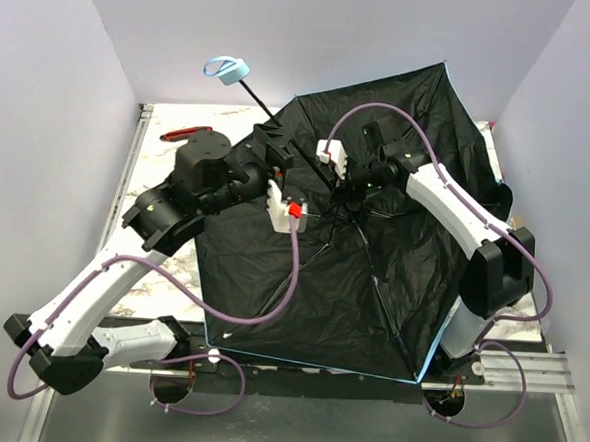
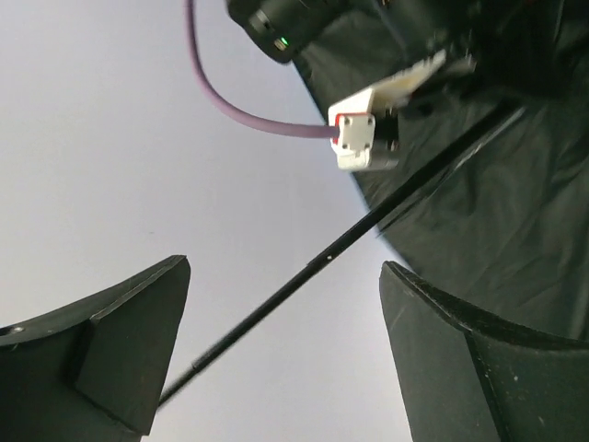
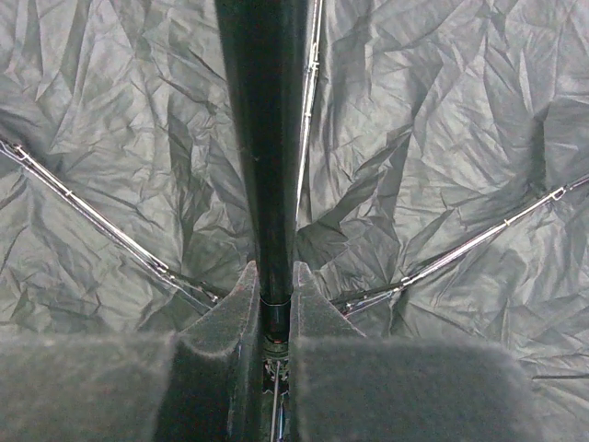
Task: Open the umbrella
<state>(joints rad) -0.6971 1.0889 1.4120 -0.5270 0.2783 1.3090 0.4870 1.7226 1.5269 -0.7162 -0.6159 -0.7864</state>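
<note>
The umbrella [image 1: 371, 286] is open and lies across the table with its black underside up and a sky-blue rim. Its thin black shaft [image 1: 281, 130] rises to the back left and ends in the small blue handle [image 1: 227, 70]. My left gripper [image 1: 277, 152] is open: in the left wrist view the shaft [image 2: 313, 267] passes slantwise between its fingers [image 2: 129, 341] without touching either. My right gripper [image 1: 349, 189] is shut on the shaft [image 3: 271, 138] low down, where the ribs [image 3: 110, 235] meet, its pads [image 3: 235, 304] pressed against both sides.
The canopy covers most of the marble table [image 1: 171, 123]. A red and black tool [image 1: 185, 132] lies at the back left. A pale object [image 1: 461, 331] shows under the canopy's right edge. Lavender walls close in at the back and both sides.
</note>
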